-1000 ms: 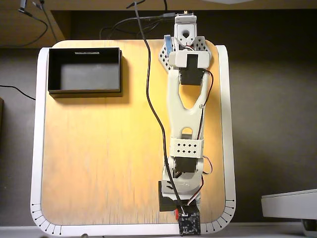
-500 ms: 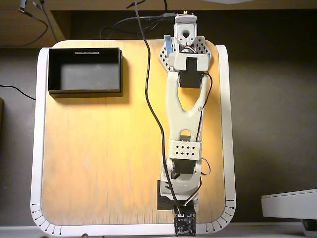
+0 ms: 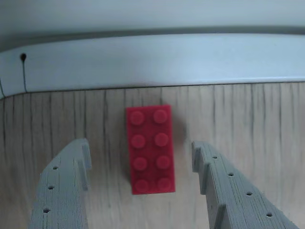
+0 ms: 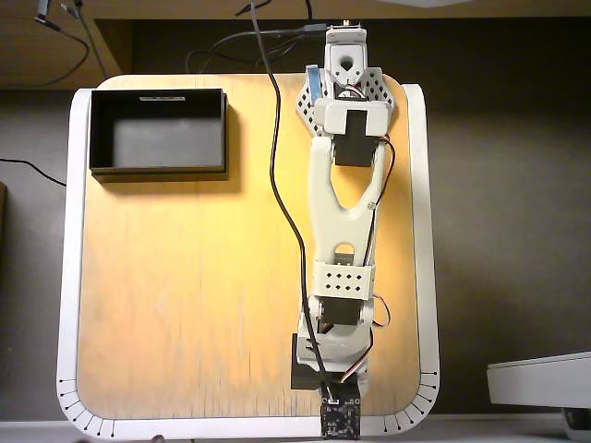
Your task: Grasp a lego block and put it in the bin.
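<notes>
One lego block (image 3: 150, 149) on pale wood tabletop (image 3: 248, 114), between open tool (image 3: 143, 162) fingers

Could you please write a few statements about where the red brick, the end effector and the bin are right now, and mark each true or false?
1. In the wrist view, the lego block lies on the wooden table between the two fingers of the end effector. True.
2. The end effector is shut on the lego block. False: it is open, with gaps on both sides of the block.
3. The lego block shows eight studs in two rows. True.
4. In the overhead view, the bin holds a red brick. False: its floor is bare.
5. The bin sits beside the arm's camera end. False: it sits in the upper left corner.
</notes>
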Motion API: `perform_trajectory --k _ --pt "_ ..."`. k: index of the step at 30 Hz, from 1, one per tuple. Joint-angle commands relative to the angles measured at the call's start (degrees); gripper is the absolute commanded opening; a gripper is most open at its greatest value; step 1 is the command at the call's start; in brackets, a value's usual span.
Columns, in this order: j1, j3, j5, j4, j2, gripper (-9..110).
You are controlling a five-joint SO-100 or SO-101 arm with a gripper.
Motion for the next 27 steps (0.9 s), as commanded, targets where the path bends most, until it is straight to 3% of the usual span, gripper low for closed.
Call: perform_trajectory --k 1,27 --pt "0.88 -8.09 -0.09 0.00 0.97 22" --pt "0.88 -8.26 1.05 -2.81 0.26 22"
